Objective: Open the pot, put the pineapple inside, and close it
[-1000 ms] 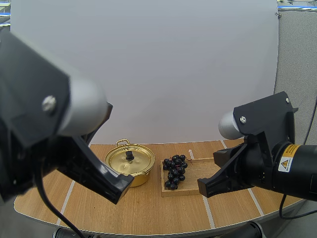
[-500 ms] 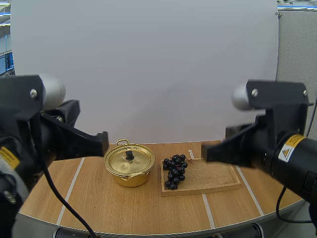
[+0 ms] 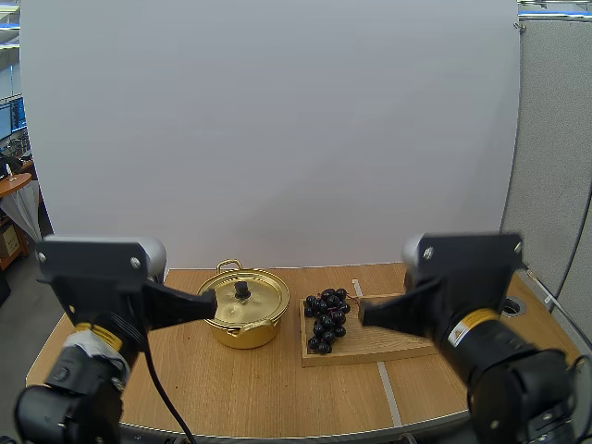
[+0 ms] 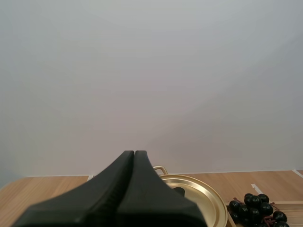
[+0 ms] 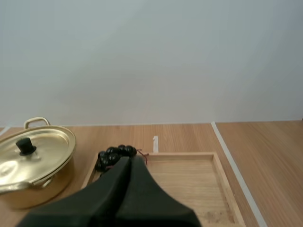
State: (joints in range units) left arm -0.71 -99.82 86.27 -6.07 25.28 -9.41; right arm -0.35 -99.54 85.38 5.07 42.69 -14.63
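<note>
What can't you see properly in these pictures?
Inside the pot: every view, the lid covers it.
Pot's near side: left wrist view, behind the shut left jaws.
Part of the grapes: right wrist view, behind the shut right jaws.
The wooden tray, right end: high view, behind the right arm.

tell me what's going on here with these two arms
Nothing is being handled yet. The left gripper is shut on nothing and points toward the gold pot, whose lid is on. The right gripper is shut and empty too, aimed at the wooden tray, where a bunch of grapes lies at the end nearest the pot. Pot and tray sit side by side on the table.
</note>
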